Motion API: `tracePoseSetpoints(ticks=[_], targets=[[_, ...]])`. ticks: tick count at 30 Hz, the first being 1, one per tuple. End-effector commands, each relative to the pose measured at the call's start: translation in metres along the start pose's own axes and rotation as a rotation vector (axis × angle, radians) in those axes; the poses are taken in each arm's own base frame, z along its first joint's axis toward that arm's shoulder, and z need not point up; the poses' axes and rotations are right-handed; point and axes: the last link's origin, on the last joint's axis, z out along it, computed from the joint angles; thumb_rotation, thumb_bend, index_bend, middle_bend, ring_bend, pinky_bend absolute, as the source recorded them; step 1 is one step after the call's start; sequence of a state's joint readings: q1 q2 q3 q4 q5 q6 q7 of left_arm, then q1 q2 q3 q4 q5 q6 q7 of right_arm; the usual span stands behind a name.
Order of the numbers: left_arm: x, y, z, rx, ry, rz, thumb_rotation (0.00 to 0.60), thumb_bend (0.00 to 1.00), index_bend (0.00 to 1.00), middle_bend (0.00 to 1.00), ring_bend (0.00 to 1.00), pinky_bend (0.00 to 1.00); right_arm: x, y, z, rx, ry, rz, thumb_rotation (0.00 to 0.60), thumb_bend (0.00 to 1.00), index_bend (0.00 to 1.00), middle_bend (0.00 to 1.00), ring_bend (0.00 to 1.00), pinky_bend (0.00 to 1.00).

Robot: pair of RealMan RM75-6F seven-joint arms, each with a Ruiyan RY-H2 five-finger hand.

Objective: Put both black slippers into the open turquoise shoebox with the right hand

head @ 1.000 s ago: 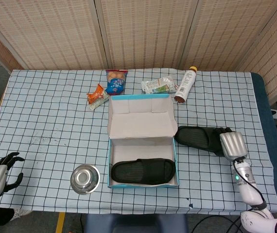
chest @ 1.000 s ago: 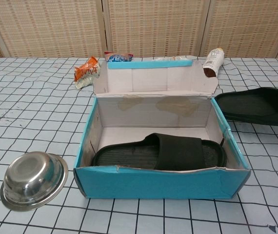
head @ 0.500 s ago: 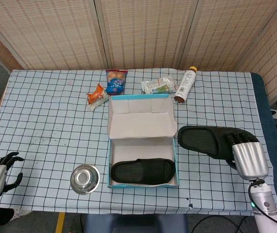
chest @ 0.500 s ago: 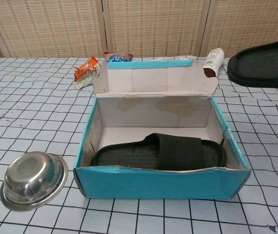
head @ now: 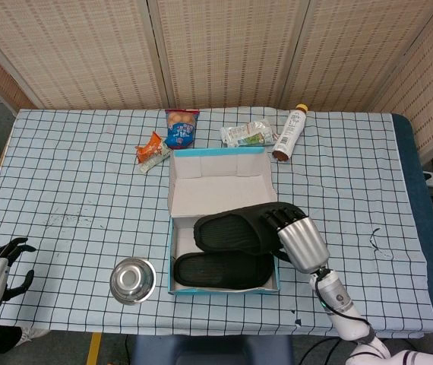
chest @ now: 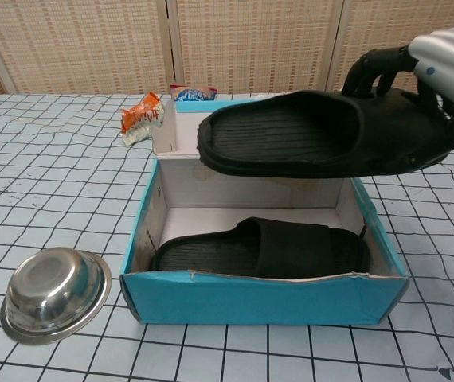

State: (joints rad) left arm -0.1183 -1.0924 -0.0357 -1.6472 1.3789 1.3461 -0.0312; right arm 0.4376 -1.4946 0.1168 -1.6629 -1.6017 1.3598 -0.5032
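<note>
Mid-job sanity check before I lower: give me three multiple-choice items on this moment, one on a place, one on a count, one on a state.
1. Where is the steel bowl?
A. left of the turquoise cardboard shoebox
B. inside it
C. by the bottle

2. How many black rubber slippers lie in the shoebox?
A. none
B. one
C. two

3. The right hand:
A. is empty
B. rests on the table
C. holds the second black slipper above the box

Answers: 1 A, bowl on the cloth beside the box; 2 B, only one slipper on its floor; 3 C, slipper hangs over the opening.
</note>
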Motion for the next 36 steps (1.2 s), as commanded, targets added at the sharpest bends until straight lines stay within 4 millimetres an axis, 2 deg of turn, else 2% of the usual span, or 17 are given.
tracePoseSetpoints(ticks=[1,7,13,24,36], targets=[[0.001,-0.001,0.000,0.000,0.006,-0.001,0.600,0.42,0.31,0.15,0.21,0.43,-0.024,-0.024,0.014,0.078,0.016,0.016,0.600,0.00,0.64,0.60,0.52,0.64],[0.002,0.000,0.000,-0.003,0.008,-0.007,0.600,0.42,0.31,0.15,0.21,0.43,-0.055,-0.039,0.018,0.105,-0.004,0.017,0.600,0.00,0.64,0.61,0.52,0.64],[0.002,-0.001,0.000,0.003,0.003,-0.014,0.600,0.42,0.31,0.15,0.21,0.43,-0.074,-0.040,0.014,0.109,-0.027,-0.003,0.600,0.00,0.64,0.61,0.52,0.64],[0.001,-0.001,0.000,0.006,0.000,-0.008,0.600,0.42,0.31,0.15,0.21,0.43,-0.090,-0.032,0.012,0.098,-0.062,-0.024,0.600,0.00,0.65,0.61,0.52,0.64],[-0.001,-0.001,0.001,0.009,-0.006,0.004,0.600,0.43,0.31,0.15,0.21,0.43,-0.110,-0.034,0.018,0.078,-0.097,0.082,0.600,0.00,0.65,0.62,0.52,0.64]])
